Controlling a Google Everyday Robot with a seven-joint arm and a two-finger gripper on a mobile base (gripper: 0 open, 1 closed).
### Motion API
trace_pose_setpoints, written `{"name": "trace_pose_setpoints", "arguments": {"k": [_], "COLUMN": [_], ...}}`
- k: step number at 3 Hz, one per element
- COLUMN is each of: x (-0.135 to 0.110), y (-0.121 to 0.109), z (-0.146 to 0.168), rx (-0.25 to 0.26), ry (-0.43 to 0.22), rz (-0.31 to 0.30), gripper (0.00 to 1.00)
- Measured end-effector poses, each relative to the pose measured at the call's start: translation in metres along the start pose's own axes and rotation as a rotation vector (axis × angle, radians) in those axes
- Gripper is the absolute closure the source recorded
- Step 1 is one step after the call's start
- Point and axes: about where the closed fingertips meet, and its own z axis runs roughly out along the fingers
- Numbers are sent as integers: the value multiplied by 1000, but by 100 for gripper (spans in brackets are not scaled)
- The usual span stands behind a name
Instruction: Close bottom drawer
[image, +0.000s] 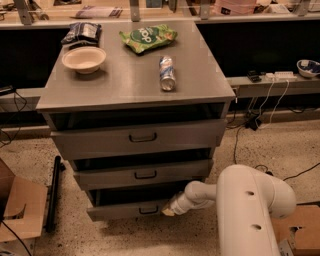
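While the bottom drawer (120, 211) stands a little open at the foot of the cabinet, the gripper (169, 210) touches the right end of its front panel.
If the gripper is wide or narrow, I cannot tell. Above, the middle drawer (145, 174) and top drawer (142, 137) also stand out slightly. Farther back, the desk (130, 87) carries a can (167, 73), a bowl (83, 58) and a green bag (148, 38).

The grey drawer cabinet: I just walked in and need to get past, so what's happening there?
The robot's arm reaches in low, its gripper at the right-hand end of the front of the bottom drawer. That drawer stands partly out, not yet closed. A bowl, a green snack bag and a can lie on the cabinet top.
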Motion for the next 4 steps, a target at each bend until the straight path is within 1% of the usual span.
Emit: {"name": "trace_pose_setpoints", "arguments": {"k": [1,2,3,4], "x": [-6,-10,-13,-16], "y": [-10,-11,-16,-20], "z": [1,23,28,27], "rx": [20,23,34,48], "ry": [-10,-8,-14,-21], "rz": [-13,-84,-107,-112], "gripper": [83,52,28,5]}}
